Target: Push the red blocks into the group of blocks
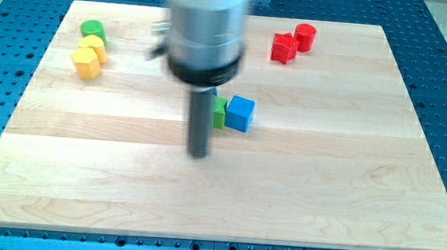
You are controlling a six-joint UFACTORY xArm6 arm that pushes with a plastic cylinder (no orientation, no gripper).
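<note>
1. Nearest: my tip [198,154], a plain rod with no jaws to read, on the counter [322,197] just below-left of the green block [220,113].
2. Blue cube [240,113] touches green's right side.
3. Red cylinder [305,36] and red block [284,47] touch, top right, well apart from that pair.
4. Top left: green cylinder [93,28], 2 yellow blocks [90,57].

Open board between my tip [198,153] and red blocks [292,42] at top right; blue cube [240,113], green block [219,113] just beside tip.
</note>
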